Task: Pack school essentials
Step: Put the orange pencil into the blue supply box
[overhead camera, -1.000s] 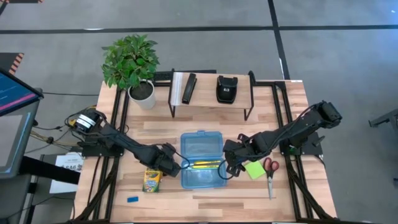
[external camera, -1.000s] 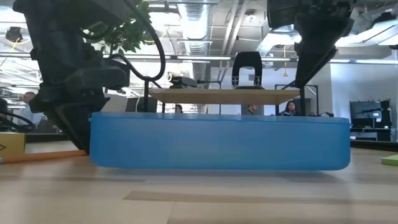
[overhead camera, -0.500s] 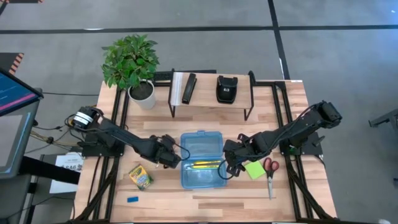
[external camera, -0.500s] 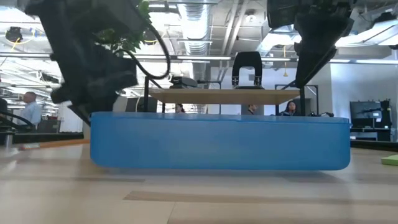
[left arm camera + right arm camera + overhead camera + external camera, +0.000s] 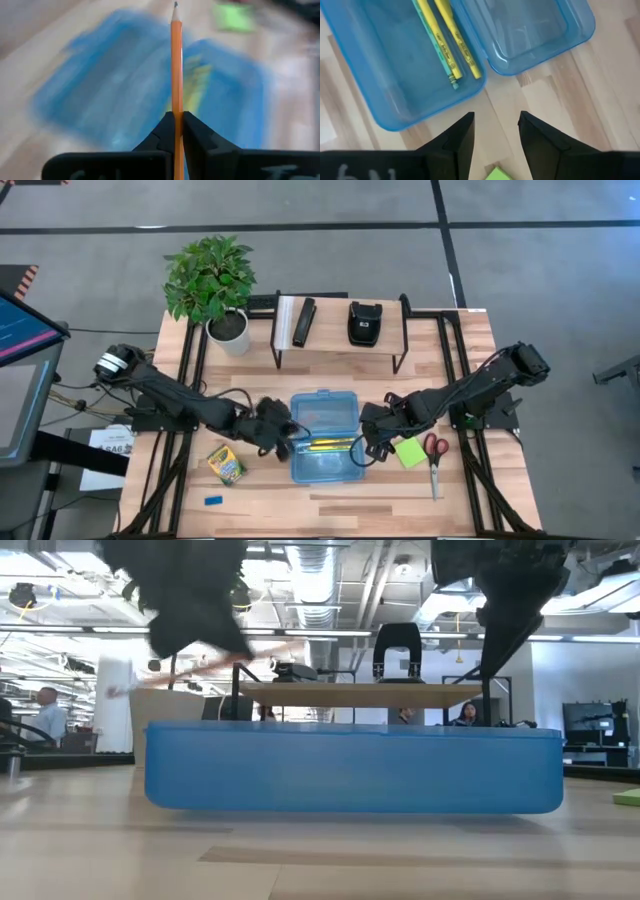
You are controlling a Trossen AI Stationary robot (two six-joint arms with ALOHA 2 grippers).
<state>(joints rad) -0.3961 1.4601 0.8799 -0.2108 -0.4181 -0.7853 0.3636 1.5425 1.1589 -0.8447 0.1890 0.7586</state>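
— Nearest the front edge of the bench (image 5: pixel 400 505), what lies there?

— A tiny blue eraser (image 5: pixel 212 501) at the left, and just behind it a yellow-green crayon box (image 5: pixel 226 464), lying flat and turned at an angle. On the right side lie the orange-handled scissors (image 5: pixel 435 455) (handles toward the back, blades toward the front), with a lime-green sticky-note pad (image 5: pixel 409 452) just beside them.

— And the middle of the bench?

— An open blue pencil case (image 5: pixel 324 436), its tray nearer the front and its lid folded back. Inside the tray lie two yellow pencils (image 5: pixel 454 39) side by side along with a greenish one (image 5: pixel 436 40); whether that third one is a pen, I cannot tell.

— Where are the two end effectors?

— The left end effector (image 5: pixel 283 438) hangs at the case's left edge, its fingers (image 5: pixel 196 136) pressed together on an orange pencil (image 5: pixel 176 75) that points away over the case; in the low view it is above the rim. The right end effector (image 5: pixel 374 442) sits at the case's right edge, next to the sticky-note pad, with fingers (image 5: pixel 457 140) spread and nothing between them.

— Farther back?

— A small wooden shelf (image 5: pixel 335 335) on black legs carries a white bar (image 5: pixel 285 322), a black bar (image 5: pixel 303 322) and a black hole punch. A potted plant (image 5: pixel 213 285) stands at the back left corner. People show in the room beyond (low view only).
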